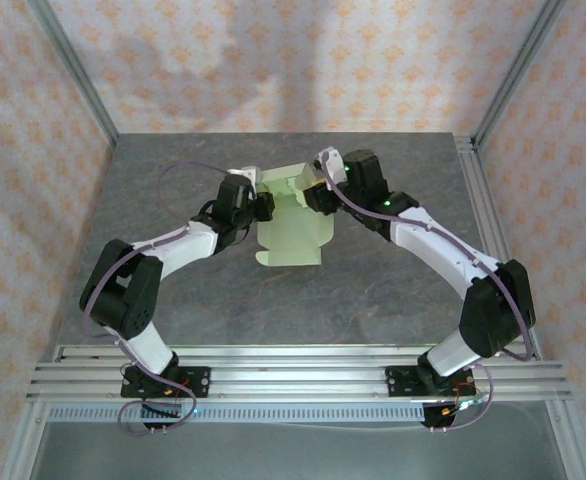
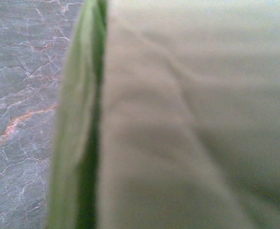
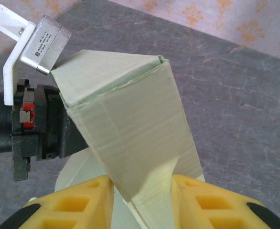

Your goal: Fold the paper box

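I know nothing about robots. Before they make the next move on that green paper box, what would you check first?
1. Left claw shut on the paper box: ok.
2. Right claw straddling one end of the box, firm hold: not ok.
3. Box walls straight and untorn in the right wrist view: ok.
4. Box's lower flaps held up off the table: ok.
5. Left wrist view sharp enough to guide: not ok, the card is blurred.

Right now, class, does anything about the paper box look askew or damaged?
Yes: the paper box is half formed, one end gaping open, and the left wrist view shows soft wrinkles across a panel, as if slightly crumpled.
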Action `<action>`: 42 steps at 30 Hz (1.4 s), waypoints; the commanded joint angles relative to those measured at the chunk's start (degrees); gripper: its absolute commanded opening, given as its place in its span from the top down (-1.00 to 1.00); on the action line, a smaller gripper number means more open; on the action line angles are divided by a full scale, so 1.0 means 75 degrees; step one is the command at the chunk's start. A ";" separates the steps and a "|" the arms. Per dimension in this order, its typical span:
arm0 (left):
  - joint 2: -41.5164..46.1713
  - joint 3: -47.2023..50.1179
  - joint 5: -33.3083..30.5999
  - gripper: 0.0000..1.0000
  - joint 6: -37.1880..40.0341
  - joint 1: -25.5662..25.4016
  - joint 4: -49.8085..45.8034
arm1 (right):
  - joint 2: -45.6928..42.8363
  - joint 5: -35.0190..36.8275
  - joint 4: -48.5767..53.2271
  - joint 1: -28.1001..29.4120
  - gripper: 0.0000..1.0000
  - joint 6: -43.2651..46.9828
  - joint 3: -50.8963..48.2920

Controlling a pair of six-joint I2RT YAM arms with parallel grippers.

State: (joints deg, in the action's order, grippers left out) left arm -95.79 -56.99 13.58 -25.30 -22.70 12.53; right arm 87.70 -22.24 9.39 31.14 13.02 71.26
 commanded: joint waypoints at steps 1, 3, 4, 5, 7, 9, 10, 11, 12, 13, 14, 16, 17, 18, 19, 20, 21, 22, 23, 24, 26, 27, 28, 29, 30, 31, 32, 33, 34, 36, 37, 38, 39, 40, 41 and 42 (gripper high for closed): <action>0.0083 -0.0390 0.0554 1.00 0.0056 -0.0100 0.0218 | 0.0171 0.0879 -0.0605 0.0317 0.33 0.0527 0.0076; 0.0058 -0.0450 0.0602 1.00 0.0087 -0.0095 0.0160 | 0.0255 0.1153 -0.0608 0.0456 0.37 0.0749 0.0129; 0.0049 -0.0463 0.0629 1.00 0.0091 -0.0102 0.0163 | 0.0288 0.1249 -0.0585 0.0498 0.39 0.0816 0.0158; 0.0046 -0.0455 0.0645 1.00 0.0100 -0.0101 0.0177 | 0.0344 0.1356 -0.0563 0.0547 0.41 0.0882 0.0192; 0.0046 -0.0438 0.0674 1.00 0.0102 -0.0102 0.0195 | 0.0441 0.1566 -0.0483 0.0625 0.45 0.0990 0.0256; 0.0069 -0.0406 0.0679 1.00 0.0095 -0.0094 0.0209 | 0.0542 0.1900 -0.0459 0.0738 0.50 0.1091 0.0327; 0.0079 -0.0373 0.0683 1.00 0.0081 -0.0102 0.0217 | 0.0581 0.2089 -0.0467 0.0795 0.54 0.1151 0.0347; 0.0098 -0.0347 0.0663 1.00 0.0073 -0.0098 0.0236 | 0.0637 0.2341 -0.0477 0.0888 0.58 0.1236 0.0379; 0.0118 -0.0326 0.0658 1.00 0.0073 -0.0098 0.0243 | 0.0689 0.2667 -0.0479 0.0981 0.64 0.1333 0.0411; 0.0121 -0.0306 0.0653 1.00 0.0074 -0.0095 0.0239 | 0.0750 0.2936 -0.0492 0.1062 0.69 0.1428 0.0450; 0.0126 -0.0289 0.0655 1.00 0.0070 -0.0096 0.0245 | 0.0811 0.3238 -0.0535 0.1156 0.73 0.1559 0.0480; 0.0105 -0.0301 0.0633 1.00 0.0083 -0.0096 0.0240 | 0.0901 0.3694 -0.0661 0.1261 0.81 0.1629 0.0522; 0.0098 -0.0317 0.0634 1.00 0.0081 -0.0100 0.0238 | 0.0933 0.3798 -0.0707 0.1274 0.81 0.1625 0.0554; 0.0081 -0.0332 0.0635 1.00 0.0103 -0.0102 0.0229 | 0.0971 0.3859 -0.0721 0.1274 0.80 0.1624 0.0583; 0.0069 -0.0356 0.0638 1.00 0.0101 -0.0101 0.0227 | 0.1005 0.3887 -0.0713 0.1274 0.73 0.1633 0.0630; 0.0057 -0.0380 0.0640 1.00 0.0097 -0.0101 0.0235 | 0.1039 0.3933 -0.0725 0.1274 0.62 0.1610 0.0657; 0.0057 -0.0402 0.0657 1.00 0.0110 -0.0096 0.0226 | 0.1057 0.3970 -0.0731 0.1274 0.58 0.1605 0.0680; 0.0057 -0.0409 0.0669 1.00 0.0105 -0.0098 0.0229 | 0.1068 0.3979 -0.0732 0.1280 0.56 0.1605 0.0710; 0.0073 -0.0407 0.0672 1.00 0.0115 -0.0101 0.0224 | 0.1096 0.4011 -0.0725 0.1275 0.56 0.1623 0.0721; 0.0083 -0.0406 0.0678 1.00 0.0126 -0.0097 0.0225 | 0.1107 0.4059 -0.0725 0.1278 0.56 0.1633 0.0730; 0.0117 -0.0373 0.0678 1.00 0.0134 -0.0102 0.0215 | 0.1160 0.4200 -0.0646 0.1274 0.56 0.1734 0.0783; 0.0152 -0.0339 0.0679 1.00 0.0153 -0.0102 0.0223 | 0.1189 0.4289 -0.0604 0.1275 0.56 0.1762 0.0815; 0.0185 -0.0299 0.0665 1.00 0.0143 -0.0101 0.0227 | 0.1220 0.4397 -0.0574 0.1283 0.56 0.1817 0.0834; 0.0211 -0.0257 0.0651 1.00 0.0144 -0.0102 0.0229 | 0.1234 0.4490 -0.0550 0.1274 0.57 0.1865 0.0849; 0.0237 -0.0221 0.0653 1.00 0.0132 -0.0101 0.0238 | 0.1233 0.4539 -0.0531 0.1276 0.59 0.1888 0.0856; 0.0261 -0.0184 0.0656 1.00 0.0127 -0.0102 0.0239 | 0.1241 0.4580 -0.0515 0.1274 0.64 0.1896 0.0861; 0.0285 -0.0151 0.0654 1.00 0.0113 -0.0098 0.0250 | 0.1247 0.4619 -0.0485 0.1286 0.68 0.1898 0.0878; 0.0300 -0.0143 0.0638 1.00 0.0103 -0.0091 0.0251 | 0.1250 0.4660 -0.0440 0.1287 0.73 0.1887 0.0908; 0.0304 -0.0136 0.0644 1.00 0.0090 -0.0102 0.0248 | 0.1247 0.4694 -0.0421 0.1286 0.78 0.1895 0.0910; 0.0301 -0.0147 0.0645 1.00 0.0085 -0.0098 0.0252 | 0.1278 0.4831 -0.0442 0.1308 0.90 0.1920 0.0903; 0.0269 -0.0176 0.0653 1.00 0.0092 -0.0093 0.0257 | 0.1290 0.4894 -0.0463 0.1318 0.93 0.1959 0.0896; 0.0256 -0.0214 0.0672 1.00 0.0092 -0.0096 0.0249 | 0.1290 0.4928 -0.0504 0.1321 0.94 0.1966 0.0879; 0.0238 -0.0253 0.0704 1.00 0.0090 -0.0099 0.0240 | 0.1282 0.4956 -0.0523 0.1321 0.94 0.1971 0.0861; 0.0234 -0.0286 0.0719 1.00 0.0085 -0.0102 0.0224 | 0.1299 0.4995 -0.0537 0.1318 0.91 0.1976 0.0857; 0.0221 -0.0317 0.0747 1.00 0.0103 -0.0097 0.0209 | 0.1301 0.5045 -0.0550 0.1321 0.83 0.1980 0.0860; 0.0222 -0.0338 0.0755 1.00 0.0113 -0.0100 0.0201 | 0.1328 0.5099 -0.0567 0.1321 0.75 0.1985 0.0872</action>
State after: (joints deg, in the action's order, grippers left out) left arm -95.90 -57.69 14.13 -25.63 -22.02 10.02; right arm 96.18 15.05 5.50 40.42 27.11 76.40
